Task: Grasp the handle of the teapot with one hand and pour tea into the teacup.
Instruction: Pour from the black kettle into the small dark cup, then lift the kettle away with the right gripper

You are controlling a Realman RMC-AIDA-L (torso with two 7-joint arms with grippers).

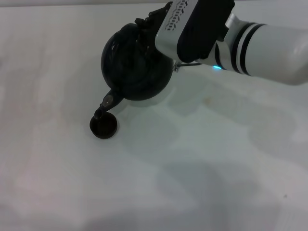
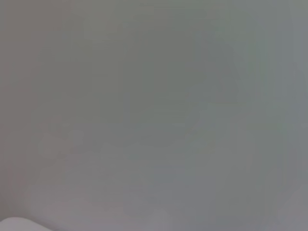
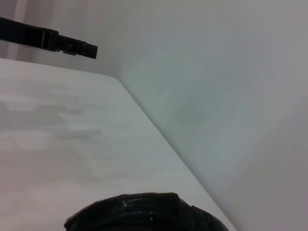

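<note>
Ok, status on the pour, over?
Right gripper at the teapot's handle, fingers hidden. Teapot tilted, spout over the teacup. Left arm out of view. Nothing in the way on the table.

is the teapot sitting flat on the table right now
No, in the head view the teapot is tipped, its spout angled down over the teacup, with the right claw up at its handle.

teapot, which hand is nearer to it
Right. The right hand is at the top of the teapot, which tilts its spout over the teacup. The left hand is out of view.
</note>
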